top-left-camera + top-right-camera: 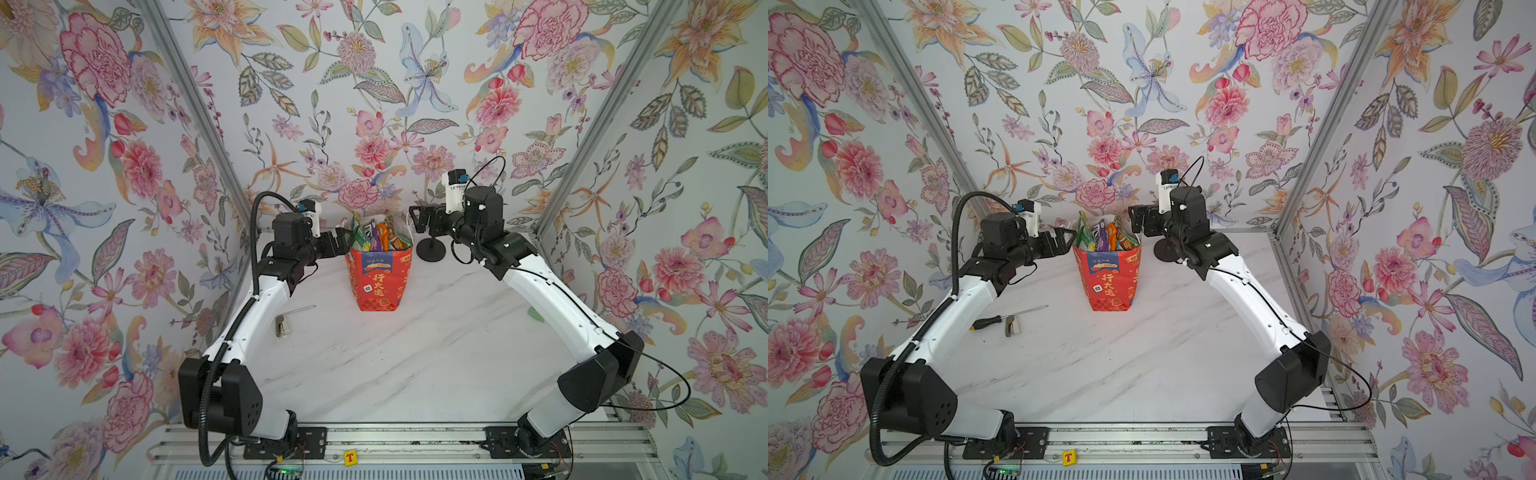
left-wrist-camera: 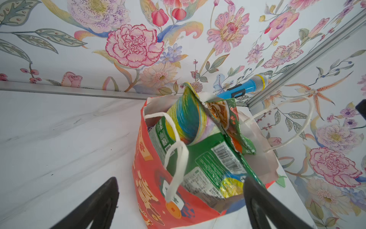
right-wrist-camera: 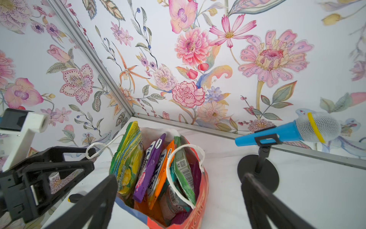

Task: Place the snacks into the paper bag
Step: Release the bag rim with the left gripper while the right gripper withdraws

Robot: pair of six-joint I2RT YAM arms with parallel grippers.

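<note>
The red-orange paper bag [image 1: 379, 282] [image 1: 1111, 282] stands upright at the back of the marble table with its mouth open. Several snacks [image 1: 376, 235] [image 1: 1104, 235] stand packed inside, their tops poking above the rim. The left wrist view shows a green packet [image 2: 208, 164] and the bag's white cord handle [image 2: 178, 156]. A purple packet [image 3: 150, 168] stands among the others in the right wrist view. My left gripper [image 1: 345, 241] [image 2: 180, 179] is open at the bag's left rim, holding nothing. My right gripper [image 1: 415, 218] [image 3: 179, 176] hangs open and empty above the bag's right side.
A blue toy microphone [image 3: 287, 130] on a black round stand [image 1: 431, 249] sits just right of the bag, close to my right gripper. A screwdriver [image 1: 1000, 318] and a small metal piece [image 1: 282, 326] lie at the left. A small green lump [image 1: 536, 313] lies at the right.
</note>
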